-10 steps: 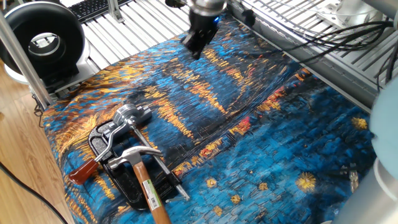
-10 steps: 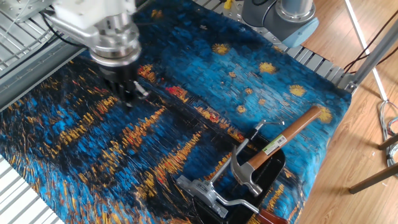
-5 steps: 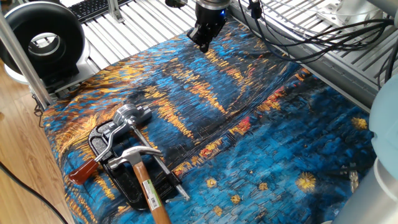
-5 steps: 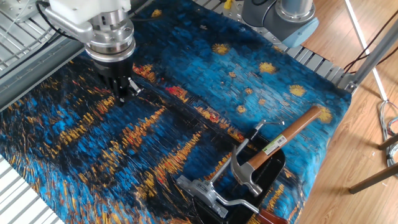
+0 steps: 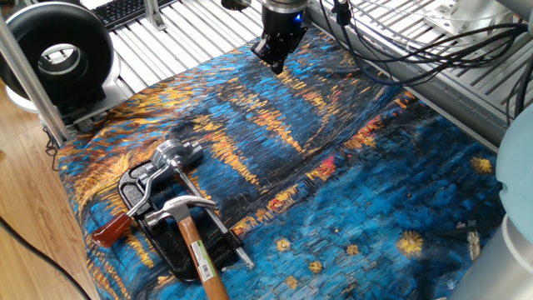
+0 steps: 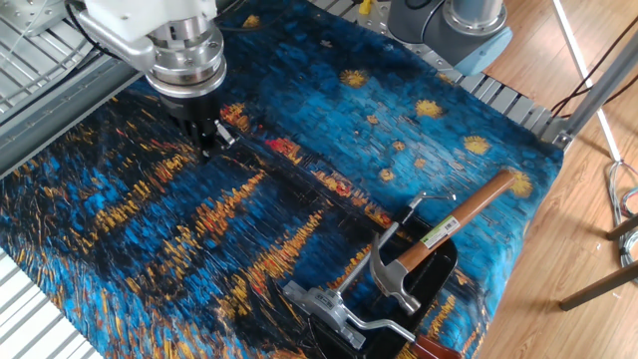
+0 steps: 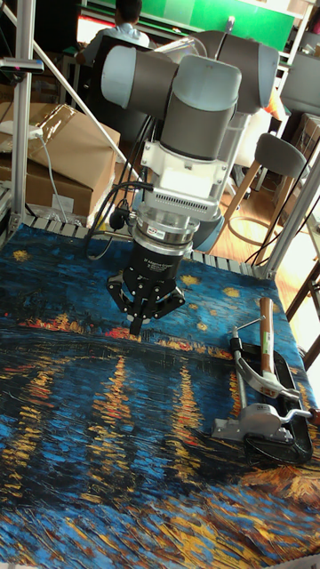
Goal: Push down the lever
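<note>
The lever [image 5: 143,197] is a thin silver rod running from a round silver pivot [image 5: 176,154] to a dark-red end [image 5: 112,231]. It lies near the cloth's front left corner, on a black clamp base. The other fixed view shows the pivot [image 6: 315,299] and the rod [image 6: 374,326] at the bottom edge. My gripper [image 5: 275,63] hangs over the far side of the cloth, well away from the lever. Its fingers are shut to a point and hold nothing. It also shows in the other fixed view as gripper [image 6: 208,143] and in the tall view as gripper [image 7: 136,325].
A hammer [image 5: 190,227] with a steel head and wooden shaft lies across the clamp base beside the lever. A painted blue and orange cloth [image 5: 333,183] covers the table. A black round device [image 5: 54,54] stands at the back left. Cables [image 5: 416,50] trail at the back right.
The gripper has shifted a little to the right along the cloth's far side, staying shut. The lever and hammer have not moved.
</note>
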Robot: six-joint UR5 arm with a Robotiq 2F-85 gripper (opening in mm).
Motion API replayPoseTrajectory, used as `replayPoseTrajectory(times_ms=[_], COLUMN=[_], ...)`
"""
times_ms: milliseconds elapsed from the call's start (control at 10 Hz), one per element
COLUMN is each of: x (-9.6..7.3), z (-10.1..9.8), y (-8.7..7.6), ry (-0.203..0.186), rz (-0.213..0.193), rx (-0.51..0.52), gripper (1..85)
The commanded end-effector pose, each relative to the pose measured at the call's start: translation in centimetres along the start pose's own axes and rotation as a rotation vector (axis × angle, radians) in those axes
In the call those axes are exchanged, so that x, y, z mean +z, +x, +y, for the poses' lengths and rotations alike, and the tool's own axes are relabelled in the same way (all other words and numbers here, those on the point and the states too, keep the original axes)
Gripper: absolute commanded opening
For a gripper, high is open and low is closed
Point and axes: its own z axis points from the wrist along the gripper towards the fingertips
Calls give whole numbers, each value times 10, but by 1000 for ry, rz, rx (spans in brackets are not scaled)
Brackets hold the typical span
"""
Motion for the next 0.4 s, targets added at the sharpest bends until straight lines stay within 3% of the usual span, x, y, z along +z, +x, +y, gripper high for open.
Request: replayPoseTrajectory(times_ms=[0, 300], x=[-4, -5], z=[3, 5], y=[-11, -15], ry=[-32, -43], rz=[-45, -63], rx=[25, 40], gripper=[17, 17])
